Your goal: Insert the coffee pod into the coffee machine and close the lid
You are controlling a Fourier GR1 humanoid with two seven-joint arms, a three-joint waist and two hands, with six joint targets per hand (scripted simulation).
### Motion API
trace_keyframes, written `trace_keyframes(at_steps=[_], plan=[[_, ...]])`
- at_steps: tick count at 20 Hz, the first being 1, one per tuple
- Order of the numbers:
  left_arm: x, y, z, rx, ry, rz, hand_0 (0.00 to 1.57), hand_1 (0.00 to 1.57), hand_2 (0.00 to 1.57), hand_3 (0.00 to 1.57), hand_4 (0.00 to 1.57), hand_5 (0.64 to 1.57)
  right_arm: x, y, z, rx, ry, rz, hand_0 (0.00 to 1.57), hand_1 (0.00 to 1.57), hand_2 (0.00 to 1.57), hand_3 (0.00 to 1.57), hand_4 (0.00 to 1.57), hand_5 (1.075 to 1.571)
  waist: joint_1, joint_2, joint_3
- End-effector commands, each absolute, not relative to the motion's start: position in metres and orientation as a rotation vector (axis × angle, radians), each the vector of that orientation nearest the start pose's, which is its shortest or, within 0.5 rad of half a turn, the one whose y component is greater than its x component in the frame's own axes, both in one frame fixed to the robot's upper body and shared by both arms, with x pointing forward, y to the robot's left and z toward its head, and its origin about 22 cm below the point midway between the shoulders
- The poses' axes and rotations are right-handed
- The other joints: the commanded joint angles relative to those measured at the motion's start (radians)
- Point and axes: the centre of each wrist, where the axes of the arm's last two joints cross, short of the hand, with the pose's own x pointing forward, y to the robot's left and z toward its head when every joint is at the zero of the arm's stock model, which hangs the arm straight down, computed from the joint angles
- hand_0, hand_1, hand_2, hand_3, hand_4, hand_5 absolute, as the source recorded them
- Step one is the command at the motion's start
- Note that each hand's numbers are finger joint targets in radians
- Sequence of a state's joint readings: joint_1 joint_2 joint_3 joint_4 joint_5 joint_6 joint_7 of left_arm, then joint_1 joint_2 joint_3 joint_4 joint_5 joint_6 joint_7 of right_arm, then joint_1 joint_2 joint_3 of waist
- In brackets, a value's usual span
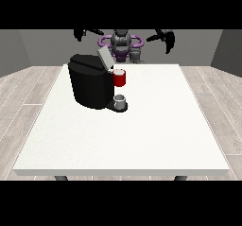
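Coffee machine (pixel 90 85) stands on the white surface (pixel 142 135), toward the view's left and the robot's side. Lid (pixel 104 57) is tilted up and open, presumably so the pod slot can be reached. A small grey cup (pixel 120 100) sits on the machine's base plate under the red pod holder (pixel 120 78).

Coffee pod: possibly the small grey cylinder (pixel 135 55) at the surface's far edge, just in front of the robot's torso (identity uncertain; it is tiny and partly merges with the body).

Both hands are raised, well apart from the machine and pod. Hand at the view's left (pixel 81 33) and hand at the view's right (pixel 166 38) hold nothing; whether their fingers are apart or together, I cannot tell.

Judgement: pod not yet inserted, lid not yet closed. Slot top is in view, not hidden behind the lid.
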State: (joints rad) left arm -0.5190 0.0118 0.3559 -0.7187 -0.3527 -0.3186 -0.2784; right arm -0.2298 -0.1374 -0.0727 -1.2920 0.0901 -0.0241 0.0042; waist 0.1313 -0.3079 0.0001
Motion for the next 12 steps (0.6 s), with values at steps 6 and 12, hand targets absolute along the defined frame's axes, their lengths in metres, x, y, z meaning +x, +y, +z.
trace_keyframes(at_steps=[6,12], plan=[[0.338,0.225,-0.035,-0.186,-1.503,-0.334,0.0,0.0,0.0,0.0,0.39,1.571,0.334,-0.285,0.034,-0.187,-1.518,0.08,0.0,0.0,0.0,0.0,0.11,1.571,0.068,0.097,0.0002],[0.332,0.22,-0.021,-0.159,-1.539,-0.346,0.0,0.0,0.0,0.0,0.36,1.571,0.356,-0.288,0.054,-0.102,-1.482,-0.019,0.0,0.0,0.0,0.0,0.09,1.571,0.091,0.149,0.0002]])
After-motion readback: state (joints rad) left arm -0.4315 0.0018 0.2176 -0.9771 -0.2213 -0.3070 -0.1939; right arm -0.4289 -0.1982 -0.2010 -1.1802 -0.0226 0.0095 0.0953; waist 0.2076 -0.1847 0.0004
